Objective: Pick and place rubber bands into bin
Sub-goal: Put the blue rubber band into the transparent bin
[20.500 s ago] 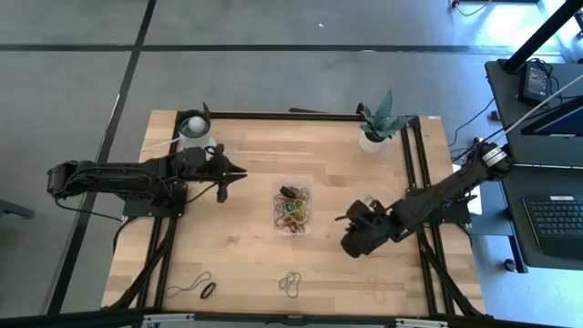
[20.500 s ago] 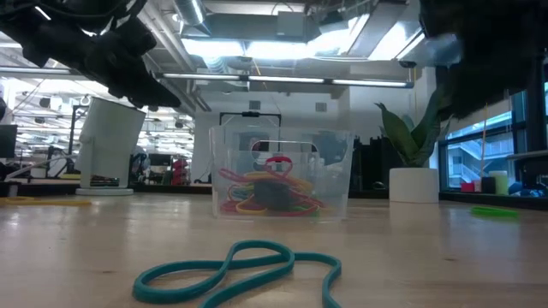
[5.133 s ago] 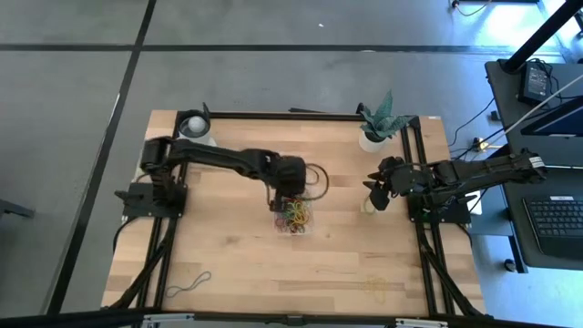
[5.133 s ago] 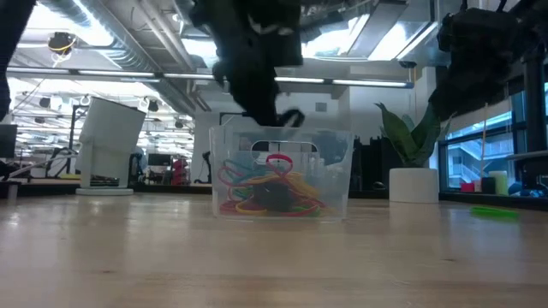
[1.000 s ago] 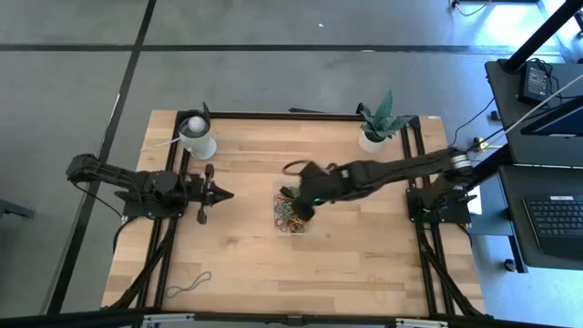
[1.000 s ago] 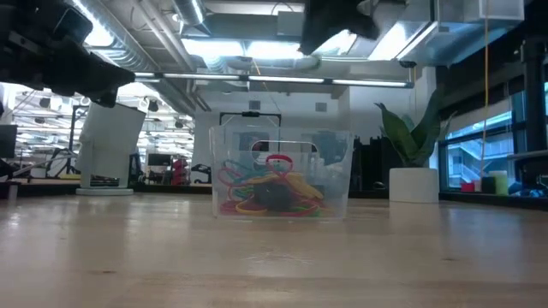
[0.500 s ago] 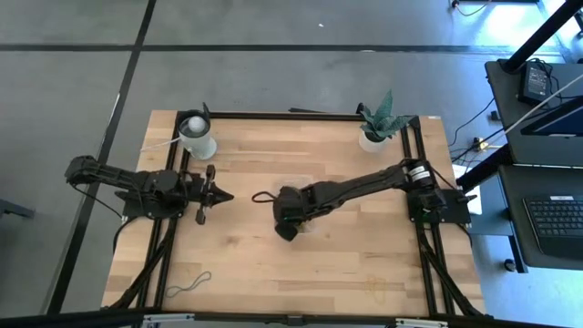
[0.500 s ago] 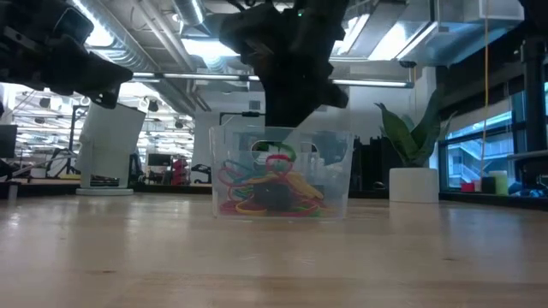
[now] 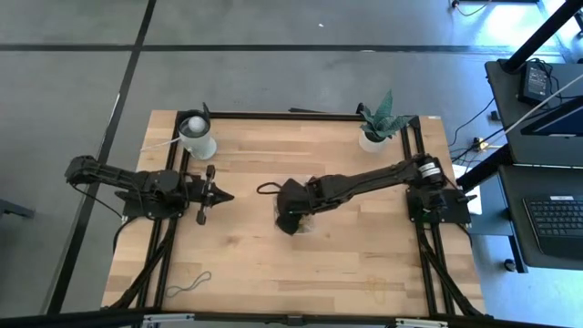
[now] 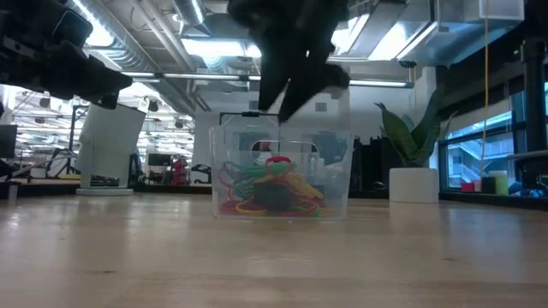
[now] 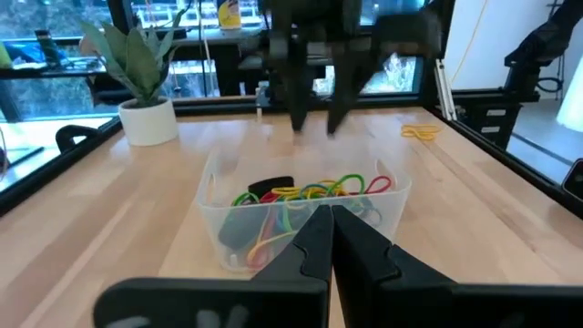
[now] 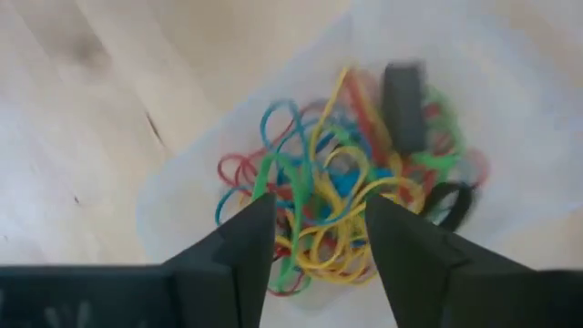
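The clear bin (image 10: 281, 184) stands at mid-table with a tangle of coloured rubber bands (image 12: 342, 196) inside. My right gripper (image 12: 319, 232) hangs open just above the bin's open top, pointing steeply down, with nothing between its fingers; the left wrist view shows it (image 11: 314, 118) over the bin's far side. Another loose rubber band (image 9: 188, 283) lies flat near the table's near left corner, and a yellow one (image 9: 376, 288) lies at the near right. My left gripper (image 9: 221, 195) waits shut and level at the table's left, pointing toward the bin (image 11: 301, 219).
A white cup (image 9: 197, 137) stands at the far left and a potted plant (image 9: 375, 126) at the far right. Black frame rails (image 9: 421, 173) run along the table's sides. Bare wood lies between the bin and the near edge.
My right gripper has moved across over the bin, shifting a little toward the table's near left, and has opened. A green rubber band that showed under its fingers at the bin's rim now lies lower, on the pile inside the bin.
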